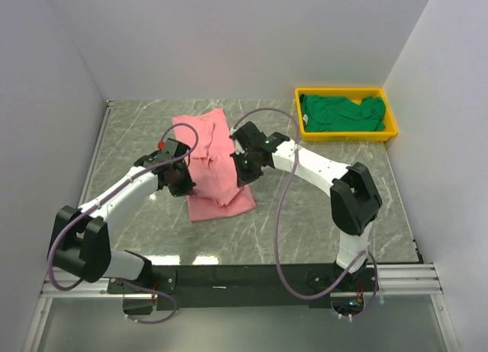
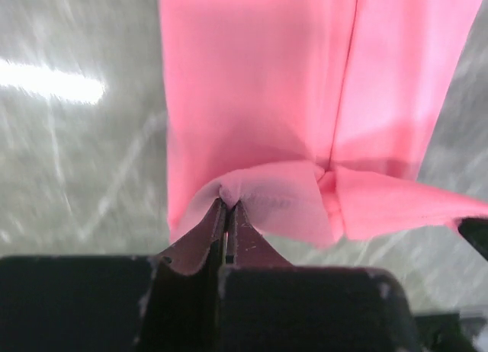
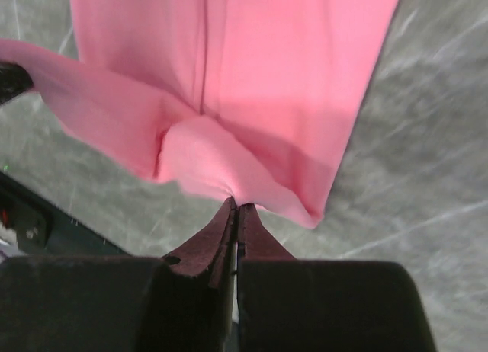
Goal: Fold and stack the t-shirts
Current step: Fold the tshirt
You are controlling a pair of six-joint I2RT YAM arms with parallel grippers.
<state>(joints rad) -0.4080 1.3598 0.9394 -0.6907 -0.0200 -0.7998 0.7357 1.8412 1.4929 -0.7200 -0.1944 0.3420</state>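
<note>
The pink t-shirt [image 1: 213, 158] lies folded lengthwise as a long strip in the middle of the table. Its near part is lifted and doubled over. My left gripper [image 1: 185, 180] is shut on the pink cloth [image 2: 252, 192] at the strip's left edge. My right gripper [image 1: 244, 171] is shut on the pink cloth [image 3: 206, 165] at the right edge. Both pinch a small bunch of fabric at the fingertips, and the shirt hangs slack between them. The dark green t-shirt [image 1: 341, 112] lies crumpled in the yellow tray [image 1: 347, 132] at the back right.
White walls close in the marble-patterned table [image 1: 137, 131] on the left, back and right. The yellow tray stands against the right wall. A black rail [image 1: 244, 280] holding both arm bases runs along the near edge.
</note>
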